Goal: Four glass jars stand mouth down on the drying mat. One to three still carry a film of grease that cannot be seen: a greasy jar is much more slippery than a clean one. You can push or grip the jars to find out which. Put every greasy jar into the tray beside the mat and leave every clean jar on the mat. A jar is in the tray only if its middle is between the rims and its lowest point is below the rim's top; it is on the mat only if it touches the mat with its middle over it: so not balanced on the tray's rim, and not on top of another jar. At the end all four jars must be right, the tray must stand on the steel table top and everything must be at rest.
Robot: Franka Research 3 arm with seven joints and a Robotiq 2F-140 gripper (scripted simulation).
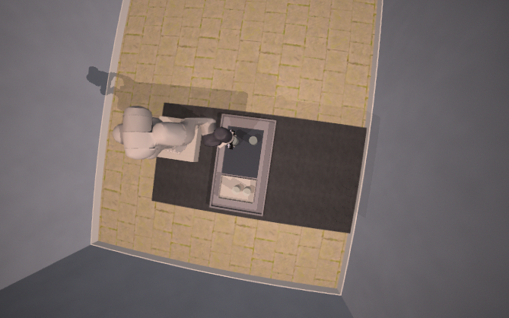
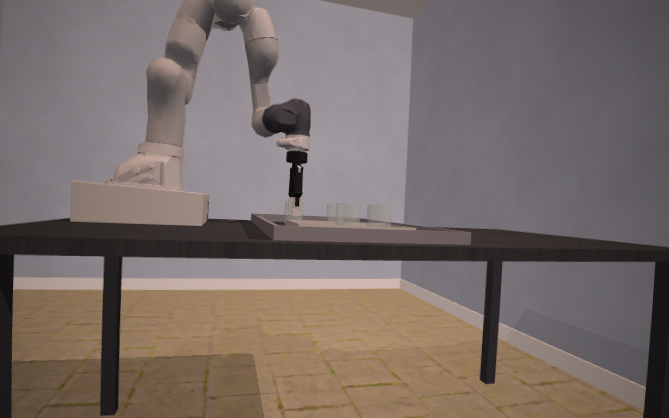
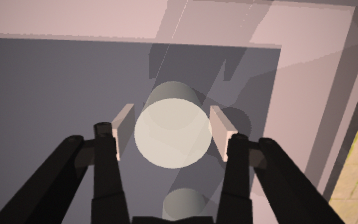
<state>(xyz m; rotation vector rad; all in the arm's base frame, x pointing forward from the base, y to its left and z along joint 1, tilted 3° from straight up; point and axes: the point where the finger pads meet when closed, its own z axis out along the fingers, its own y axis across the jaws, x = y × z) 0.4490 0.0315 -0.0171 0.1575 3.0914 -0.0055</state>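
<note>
My gripper [image 1: 232,139] [image 2: 296,208] [image 3: 172,116] points down at the mat's robot side. Its pads stand close on both sides of one pale, see-through jar [image 1: 236,141] [image 3: 173,145], with what looks like a narrow gap; I read it as open. That jar stands mouth down on the dark drying mat [image 1: 240,163] [image 3: 55,100]. A second jar [image 1: 252,140] [image 3: 184,204] stands on the mat, farther from the robot. Two jars [image 1: 237,189] [image 1: 247,190] [image 2: 348,212] [image 2: 379,214] stand side by side in the cream tray [image 1: 223,193]. Grease cannot be seen.
The mat and tray lie on a pinkish steel top [image 1: 265,157] with a raised border. It rests on the larger dark table [image 1: 307,177] [image 2: 560,248]. The robot's pale base block [image 1: 186,154] [image 2: 139,205] stands beside it.
</note>
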